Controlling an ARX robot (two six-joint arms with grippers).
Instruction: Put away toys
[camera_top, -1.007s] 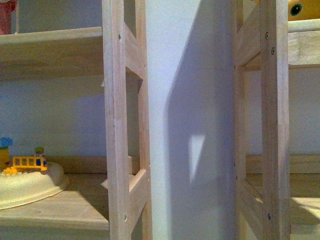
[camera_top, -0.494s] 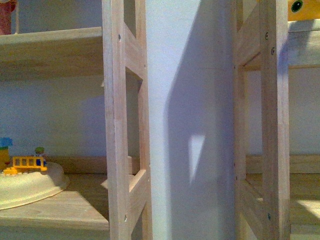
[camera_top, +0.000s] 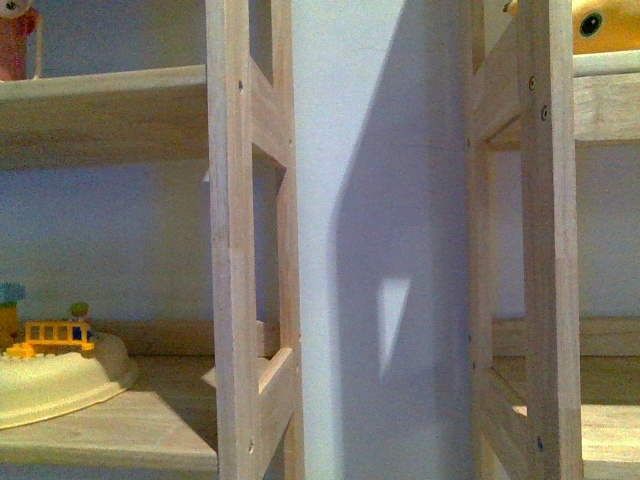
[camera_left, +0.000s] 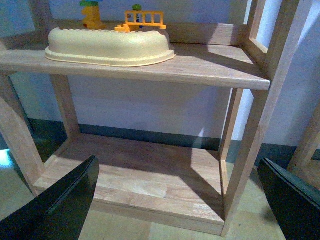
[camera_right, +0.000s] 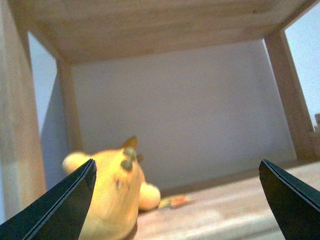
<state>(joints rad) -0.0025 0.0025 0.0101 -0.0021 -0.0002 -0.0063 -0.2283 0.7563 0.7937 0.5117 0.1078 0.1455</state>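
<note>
Backdrop: pale blue-white wall (camera_top: 380, 150) fills the middle of the front view, two bare-wood shelf units either side of it.
Left shelf unit (camera_top: 240, 250): left half of the front view; its middle board carries a cream base (camera_top: 60, 375) with small block figures, low left of frame. Not our job.
Right shelf unit (camera_top: 545, 250): right edge of the front view, and up on its top board, upper right corner, there's the plush toy (camera_top: 600, 25), yellow with a dark round eye.
Plush toy, close up: lower left of the right wrist view (camera_right: 112, 192), lying on the shelf board, one pointed tip sticking up.
Handling, my read: soft, light, squashy, nothing to break; it will sag, so pinch deep across the rounded body, not a fin tip.
Right gripper (camera_right: 175, 200): fingers spread wide apart, nothing between them; the plush sits just beyond and beside the left-of-frame finger, not touching as far as I can tell.
Left gripper (camera_left: 180, 200): also wide apart, empty, facing the left unit's bottom shelf (camera_left: 140, 172), no plush in that view.
</note>
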